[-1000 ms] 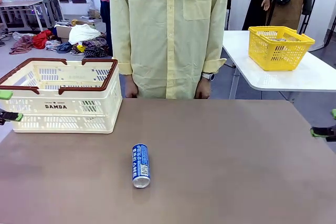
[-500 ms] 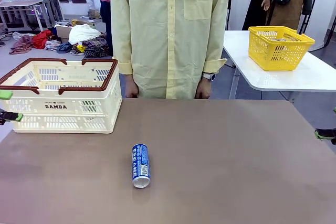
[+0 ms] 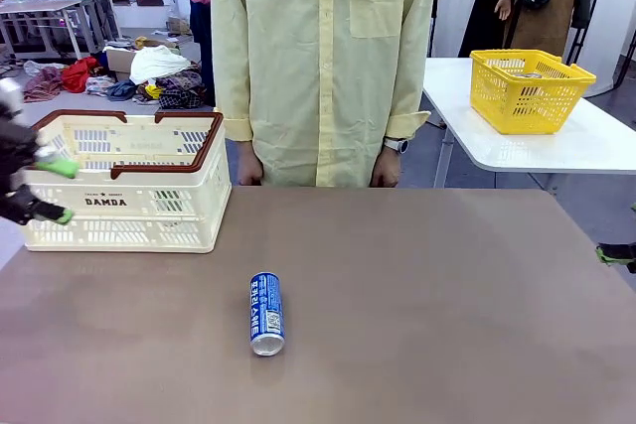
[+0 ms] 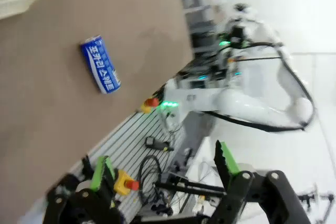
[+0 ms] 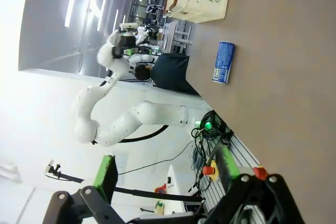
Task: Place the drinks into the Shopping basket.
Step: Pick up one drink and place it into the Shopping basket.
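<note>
Blue can (image 3: 266, 314) lies on its side mid-table (image 3: 447, 325), with white lettering down its body and a silver end towards the robot. It is well apart from the cream slotted basket (image 3: 189, 215) with its brown rim and handles, which sits at the far left. The left end effector (image 3: 57, 192) hangs in front of the basket's left end, fingers spread, nothing between them. The right end effector (image 5: 167, 169) is at the table's right edge, also wide apart and empty.

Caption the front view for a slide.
Blue metal drink can lies on the brown table; open left gripper by the cream-white slotted plastic basket.
</note>
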{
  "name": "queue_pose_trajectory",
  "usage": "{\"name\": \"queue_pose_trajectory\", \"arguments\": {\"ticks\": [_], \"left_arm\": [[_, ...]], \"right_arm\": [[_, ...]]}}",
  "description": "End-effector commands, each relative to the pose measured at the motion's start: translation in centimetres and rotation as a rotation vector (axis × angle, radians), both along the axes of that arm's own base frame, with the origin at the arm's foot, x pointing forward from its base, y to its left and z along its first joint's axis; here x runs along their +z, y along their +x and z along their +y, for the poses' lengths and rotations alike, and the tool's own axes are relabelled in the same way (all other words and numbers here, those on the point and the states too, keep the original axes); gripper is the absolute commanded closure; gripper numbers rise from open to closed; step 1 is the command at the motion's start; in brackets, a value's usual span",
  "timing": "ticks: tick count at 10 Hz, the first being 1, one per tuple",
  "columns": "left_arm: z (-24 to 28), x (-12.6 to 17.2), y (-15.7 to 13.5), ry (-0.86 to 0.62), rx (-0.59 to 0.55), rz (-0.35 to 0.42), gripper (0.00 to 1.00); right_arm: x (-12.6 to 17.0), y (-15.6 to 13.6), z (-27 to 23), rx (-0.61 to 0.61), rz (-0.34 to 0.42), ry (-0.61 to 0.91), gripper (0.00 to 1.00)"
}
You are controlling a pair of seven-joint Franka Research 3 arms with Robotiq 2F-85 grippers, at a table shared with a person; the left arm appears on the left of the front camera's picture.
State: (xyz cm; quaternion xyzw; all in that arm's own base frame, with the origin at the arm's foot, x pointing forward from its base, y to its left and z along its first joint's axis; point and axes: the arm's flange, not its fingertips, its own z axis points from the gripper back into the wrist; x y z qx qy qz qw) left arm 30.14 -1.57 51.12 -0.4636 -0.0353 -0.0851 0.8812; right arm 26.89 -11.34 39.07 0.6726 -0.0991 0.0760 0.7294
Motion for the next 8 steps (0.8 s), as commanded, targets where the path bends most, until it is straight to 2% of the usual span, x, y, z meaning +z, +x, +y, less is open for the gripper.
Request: {"name": "queue_pose_trajectory", "arguments": {"ticks": [1,3,4,6,7,8], "left_arm": [[-10.0,3.5,1.4,0.298,-0.05,0.141,0.0],[-17.8,2.2,1.9,0.609,-0.003,0.224,0.0],[-20.6,1.5,2.1,0.727,0.027,0.226,0.0],[-25.9,-0.6,2.1,0.908,0.102,0.189,0.0],[-27.5,-1.8,2.1,0.963,0.11,0.167,0.0],[-27.2,-1.4,2.8,0.953,0.142,0.148,0.0]], "right_arm": [[0.5,-0.1,-0.1,0.004,0.01,0.002,0.0],[0.5,-0.1,-0.1,0.004,0.01,0.002,0.0],[0.5,-0.1,-0.1,0.004,0.01,0.002,0.0],[0.5,-0.1,-0.1,0.004,0.01,0.002,0.0],[0.5,-0.1,-0.1,0.004,0.01,0.002,0.0],[0.5,-0.1,-0.1,0.004,0.01,0.002,0.0]]}}
